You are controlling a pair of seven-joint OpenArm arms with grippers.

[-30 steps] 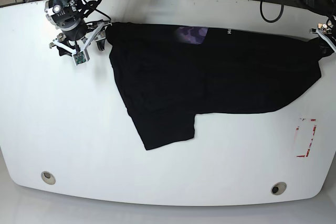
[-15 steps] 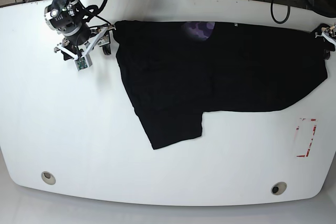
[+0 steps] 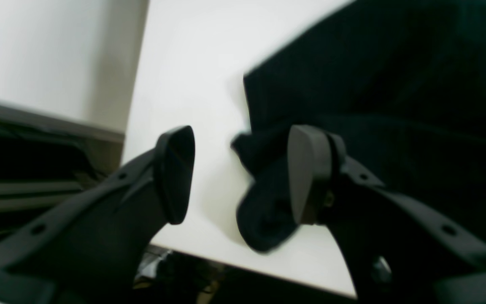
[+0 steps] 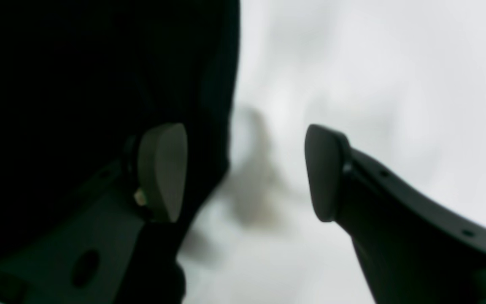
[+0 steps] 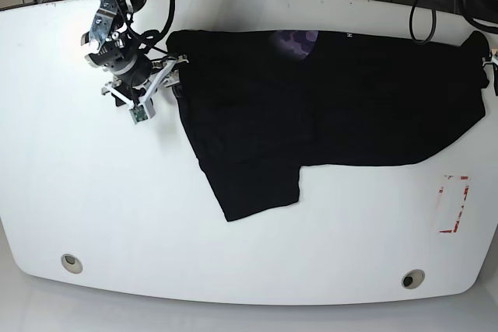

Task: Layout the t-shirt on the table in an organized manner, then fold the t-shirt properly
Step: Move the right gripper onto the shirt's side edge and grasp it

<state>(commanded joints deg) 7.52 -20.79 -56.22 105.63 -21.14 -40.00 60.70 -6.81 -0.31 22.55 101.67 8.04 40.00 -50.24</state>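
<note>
Letting go on both sides: my right fingers stand apart with only white desk between them, the shirt edge lying against the left pad, and my left fingers are likewise spread, a bunched fold of black cloth beside the right pad but nothing pinched. A second ago both sets were at the shirt's two far corners with the cloth pulled out between them; since then the shirt has shifted slightly toward the base view's right, and my right arm has come down along the near-left edge while my left one has nearly gone from the base view at the right border. I judge the stretch finished and the layout only part done: the body lies flat along the far edge, but one section hangs skewed toward the desk's middle and needs squaring before any fold. A purple patch shows at the neck; small white lettering beside it is too small to read.
</note>
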